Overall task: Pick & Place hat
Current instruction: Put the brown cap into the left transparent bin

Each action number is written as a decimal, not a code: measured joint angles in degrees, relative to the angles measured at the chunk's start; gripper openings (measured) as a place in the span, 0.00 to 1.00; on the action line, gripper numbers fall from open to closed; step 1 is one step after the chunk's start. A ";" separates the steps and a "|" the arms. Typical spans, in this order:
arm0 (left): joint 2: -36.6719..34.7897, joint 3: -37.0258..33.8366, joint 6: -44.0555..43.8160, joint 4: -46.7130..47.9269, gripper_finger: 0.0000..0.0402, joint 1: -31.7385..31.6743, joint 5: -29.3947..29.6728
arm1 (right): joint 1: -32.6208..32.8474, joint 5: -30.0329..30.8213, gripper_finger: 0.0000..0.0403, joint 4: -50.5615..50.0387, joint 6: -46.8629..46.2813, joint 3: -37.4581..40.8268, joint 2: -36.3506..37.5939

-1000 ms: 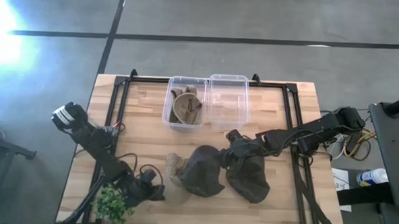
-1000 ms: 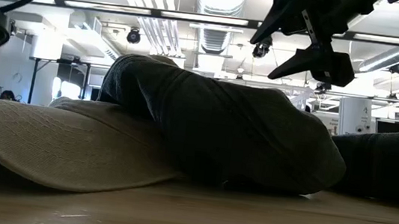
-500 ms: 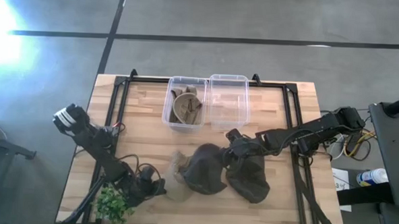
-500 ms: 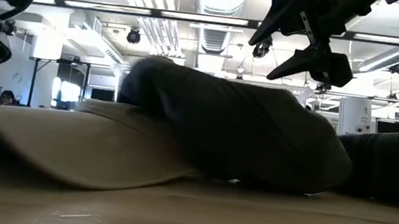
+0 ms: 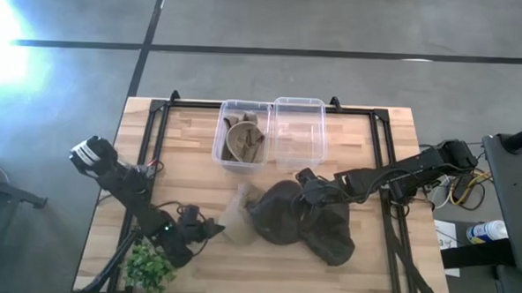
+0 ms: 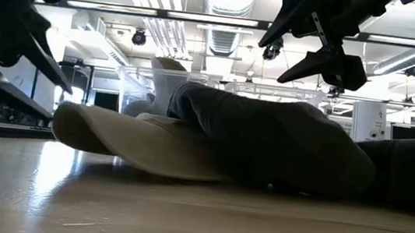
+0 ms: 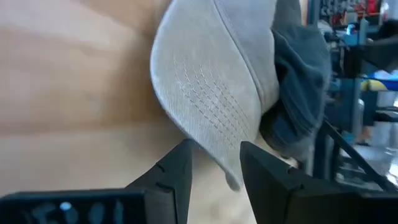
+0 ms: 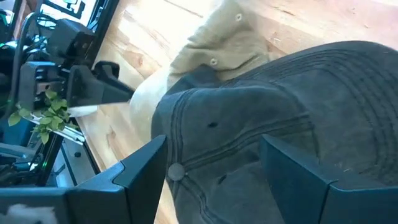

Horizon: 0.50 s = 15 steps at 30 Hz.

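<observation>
A beige cap (image 5: 238, 220) lies on the wooden table with its brim (image 7: 205, 93) toward my left gripper (image 5: 206, 230). A dark grey cap (image 5: 282, 215) lies against and over its crown, with a second dark cap (image 5: 329, 235) beside it. My left gripper (image 7: 216, 149) is open and low over the table, one finger on each side of the brim's edge. My right gripper (image 5: 305, 185) hangs open above the dark cap (image 8: 261, 124), clear of it in the low view (image 6: 272, 61). Another beige hat (image 5: 242, 139) lies in a clear bin. My left gripper comes level from the table's left and near side. Its open fingers (image 7: 174, 174) stand on either side of the edge of the beige cap's brim (image 7: 231, 179). I cannot tell whether they touch it. The cap rests on the table.
Two clear plastic bins stand at the far middle: the left one (image 5: 222, 154) holds the beige hat, the right one (image 5: 299, 130) holds nothing. A small green plant (image 5: 147, 267) stands at the near left corner. A black frame (image 5: 161, 116) runs along the table's edges.
The beige cap has slid along the table away from the near edge and toward the right, turning so its brim points at my left gripper. The dark cap on it moved along against the second dark cap. My left gripper followed slightly toward the far right.
</observation>
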<state>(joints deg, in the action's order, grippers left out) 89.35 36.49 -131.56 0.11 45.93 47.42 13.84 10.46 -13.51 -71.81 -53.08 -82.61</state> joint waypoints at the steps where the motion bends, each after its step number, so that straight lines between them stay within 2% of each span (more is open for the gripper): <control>1: 0.15 0.00 -0.14 1.18 0.32 -0.58 -0.05 | -0.03 0.00 0.61 -0.01 0.00 0.00 0.00; 6: 1.20 0.00 1.04 1.81 0.32 -2.90 -1.05 | -0.06 0.15 0.61 0.01 -0.17 0.00 0.00; 15: 4.85 -0.04 2.67 1.24 0.32 -5.71 0.68 | -0.03 0.15 0.61 -0.01 -0.20 0.00 0.00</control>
<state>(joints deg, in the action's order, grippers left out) 94.20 36.45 -128.89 1.35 40.22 48.10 13.80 10.61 -13.52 -72.01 -53.08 -82.61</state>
